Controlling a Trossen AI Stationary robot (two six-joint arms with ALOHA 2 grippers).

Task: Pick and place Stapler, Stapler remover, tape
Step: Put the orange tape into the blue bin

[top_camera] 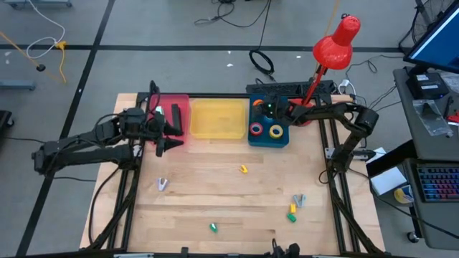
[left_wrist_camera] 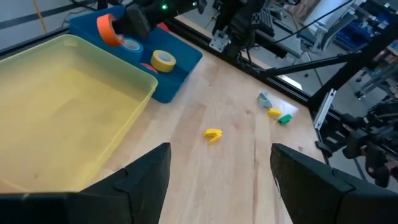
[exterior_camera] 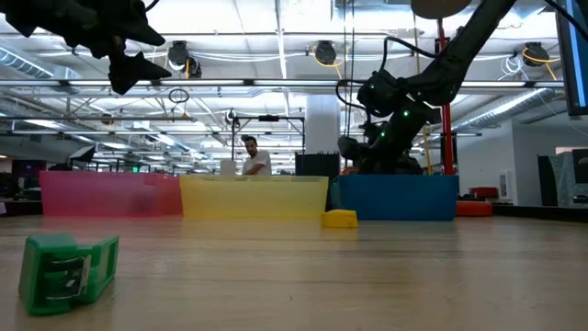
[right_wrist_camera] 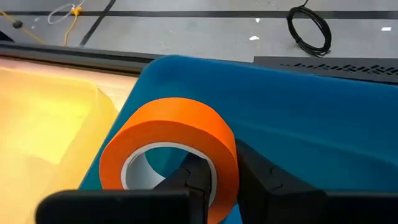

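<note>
No legible labels seen; right gripper [right_wrist_camera: 214, 177] clenched on orange tape roll [right_wrist_camera: 171, 149] over blue bin [top_camera: 269, 136], apparently at twelve o'clock; left gripper [left_wrist_camera: 217, 174] released.

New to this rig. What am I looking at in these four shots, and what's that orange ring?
Two dark robot arms work at a wooden table. One camera looks straight down, one sits at table height, and one rides on each wrist. At the back stand a pink bin, a yellow bin and a blue bin. The right gripper is shut on the orange tape roll over the blue bin, where a yellow roll already lies. The left gripper is open and empty near the pink bin. Small yellow, green and grey items lie scattered on the table.
</note>
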